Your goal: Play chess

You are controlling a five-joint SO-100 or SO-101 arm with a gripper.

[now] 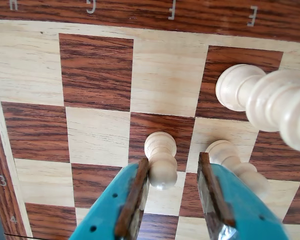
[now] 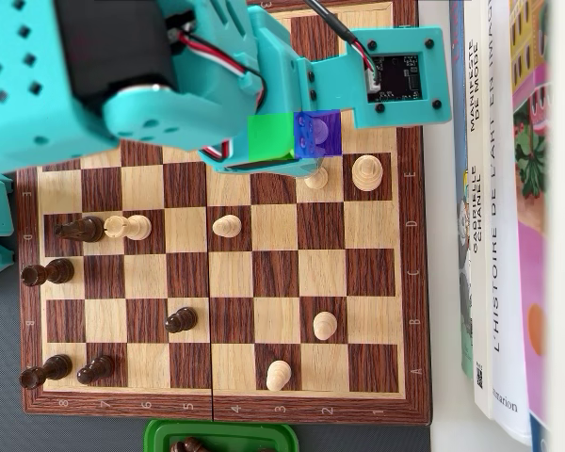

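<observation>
My tool point(image 1: 174, 177) stands partly open over the chessboard point(image 1: 97, 70), its two teal fingers point(image 1: 132, 200) lined with rough brown pads. A pale pawn point(image 1: 160, 157) sits in the gap. It lies against the left pad in the wrist view, or very nearly, and there is clear space between it and the right pad, so nothing is clamped yet. A second pale pawn point(image 1: 230, 160) stands just outside the right finger, close enough that I could knock it on the way in or out. A taller pale piece point(image 1: 270, 102) leans into the wrist view from the right.

I judge the pawn to be light, stiff turned wood, smooth and rounded, so it may slip or tip if I pinch the head. The narrow neck below the head looks the better place to hold, with the pads square on both sides and only a gentle squeeze.

In the overhead view my arm point(image 2: 122, 85) covers the board's far edge. The pawn point(image 2: 316, 178) shows through the blue-tinted square beside my tool, toward the right side of the board, with the taller piece point(image 2: 366, 171) beside it toward the right edge. More pale pieces point(image 2: 279, 375) stand along the near side, and dark pieces point(image 2: 80, 229) gather toward the left edge. Books point(image 2: 494, 226) lie along the right edge, and a green tray point(image 2: 221, 435) sits at the near edge.
</observation>
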